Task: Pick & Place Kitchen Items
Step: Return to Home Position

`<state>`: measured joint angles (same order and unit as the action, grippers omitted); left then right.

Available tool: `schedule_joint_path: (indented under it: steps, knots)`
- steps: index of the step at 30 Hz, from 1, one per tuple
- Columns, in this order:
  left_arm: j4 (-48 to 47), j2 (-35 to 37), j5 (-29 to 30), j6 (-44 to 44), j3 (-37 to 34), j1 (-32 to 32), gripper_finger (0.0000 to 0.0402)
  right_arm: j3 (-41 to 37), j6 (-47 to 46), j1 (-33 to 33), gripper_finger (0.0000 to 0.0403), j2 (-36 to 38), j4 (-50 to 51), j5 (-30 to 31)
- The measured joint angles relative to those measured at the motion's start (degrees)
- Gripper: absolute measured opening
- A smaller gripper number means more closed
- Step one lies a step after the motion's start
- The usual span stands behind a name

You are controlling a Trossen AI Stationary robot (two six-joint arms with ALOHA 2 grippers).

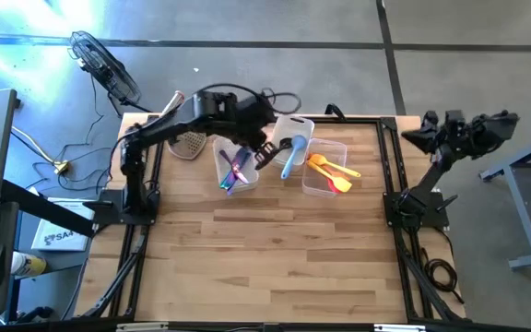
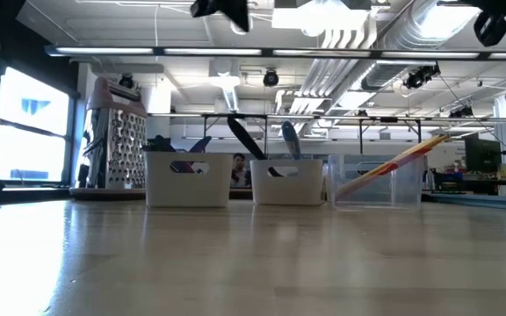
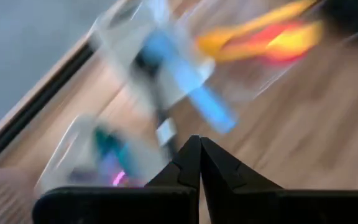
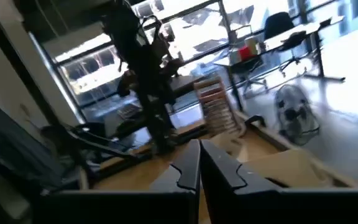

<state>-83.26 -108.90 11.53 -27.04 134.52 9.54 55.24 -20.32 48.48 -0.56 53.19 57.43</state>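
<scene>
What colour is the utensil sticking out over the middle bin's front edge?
Blue; the utensil shows best in the high view.

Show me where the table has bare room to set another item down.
Free: the near half of the wooden table, in front of the two white bins and clear plastic tub; also the strip between that tub and the right gripper. Crowded: the far row, where the left gripper hangs over the bins beside the metal grater.
</scene>
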Motion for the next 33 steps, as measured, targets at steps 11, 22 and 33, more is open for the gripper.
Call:
schedule_joint_path:
  steps: [11, 22, 33]
  knots:
    - [12.9, 4.5, -4.2, 9.2, 0.0, -3.6, 0.0000, -6.6, 3.0, 3.6, 0.0003, -1.2, -9.1, -9.7]
    - [7.5, 9.5, 2.7, 16.1, 0.0, -16.9, 0.0000, -15.7, -12.8, 4.9, 0.0003, -0.1, -1.8, 5.5]
    - [-0.4, 12.1, 2.1, 17.1, -0.9, -25.2, 0.0000, -23.5, -19.7, 5.3, 0.0003, -0.3, -14.0, 14.6]
